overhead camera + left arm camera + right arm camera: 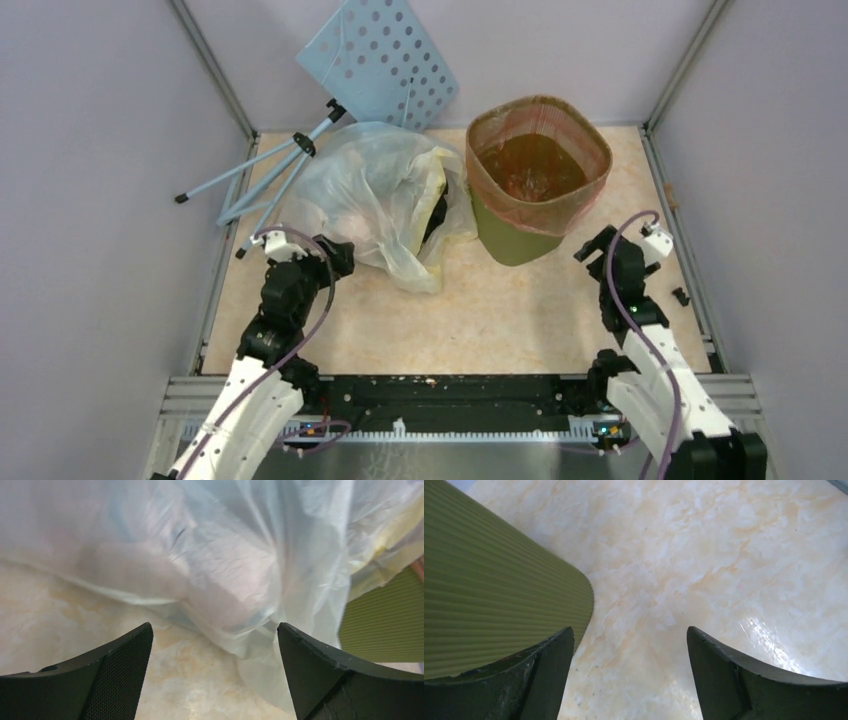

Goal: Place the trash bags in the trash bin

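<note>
The pink trash bag lines the trash bin (508, 242) toward the bench's far edge, folded over its rim; the right gripper (592, 247), nearer, sits just right of it, spread wide, empty; the left gripper (214, 630), likewise spread and empty, faces the clear bag (370, 190).

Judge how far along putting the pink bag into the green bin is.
Done: the pink bag lines the green bin, its edge folded over the rim. In hand: nothing; the left gripper and right gripper are open and empty. Left: apparently little; a clear bag lies beside the bin.
</note>
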{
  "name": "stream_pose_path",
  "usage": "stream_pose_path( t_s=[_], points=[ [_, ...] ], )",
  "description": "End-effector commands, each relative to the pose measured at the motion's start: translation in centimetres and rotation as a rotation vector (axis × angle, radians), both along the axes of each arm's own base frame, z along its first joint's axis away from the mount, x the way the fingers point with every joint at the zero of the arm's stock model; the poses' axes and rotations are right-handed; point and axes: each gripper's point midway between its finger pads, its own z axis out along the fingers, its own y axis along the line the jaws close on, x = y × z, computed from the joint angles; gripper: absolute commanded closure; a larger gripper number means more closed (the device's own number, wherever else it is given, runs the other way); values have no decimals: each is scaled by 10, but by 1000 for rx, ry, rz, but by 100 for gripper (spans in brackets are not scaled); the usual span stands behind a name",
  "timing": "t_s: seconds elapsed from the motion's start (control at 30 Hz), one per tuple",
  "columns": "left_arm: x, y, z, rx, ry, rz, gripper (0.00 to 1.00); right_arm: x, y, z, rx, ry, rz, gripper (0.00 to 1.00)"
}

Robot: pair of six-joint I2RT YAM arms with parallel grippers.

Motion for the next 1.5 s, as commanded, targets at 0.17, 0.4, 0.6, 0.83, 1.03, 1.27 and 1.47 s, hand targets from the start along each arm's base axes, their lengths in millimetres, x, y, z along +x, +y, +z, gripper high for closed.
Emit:
stream_pose_path(
  t_s=[0.17, 0.4, 0.6, 0.83, 1.03, 1.27, 1.47],
  points=[
    [-4, 31, -30, 88, -143, 120, 1, 50, 21, 17, -279, -183, 343, 11],
    [18, 41, -36, 250, -238, 151, 1, 64, 11, 15, -443, -271, 335, 12],
    [44, 42, -31, 436, -248, 129, 1, 85, 4, 4, -493, -270, 297, 12],
    [65, 54, -68, 617, -187, 90, 1, 90, -6, -13, -517, -266, 239, 12],
    [85, 55, -71, 602, -211, -28, 1, 90, -6, -15, -513, -250, 235, 11],
    [106, 38, -84, 580, -226, -177, 1, 90, -6, -15, -514, -254, 235, 10],
    [118, 42, -99, 584, -185, -164, 1, 90, -6, -14, -515, -255, 234, 10]
  ],
)
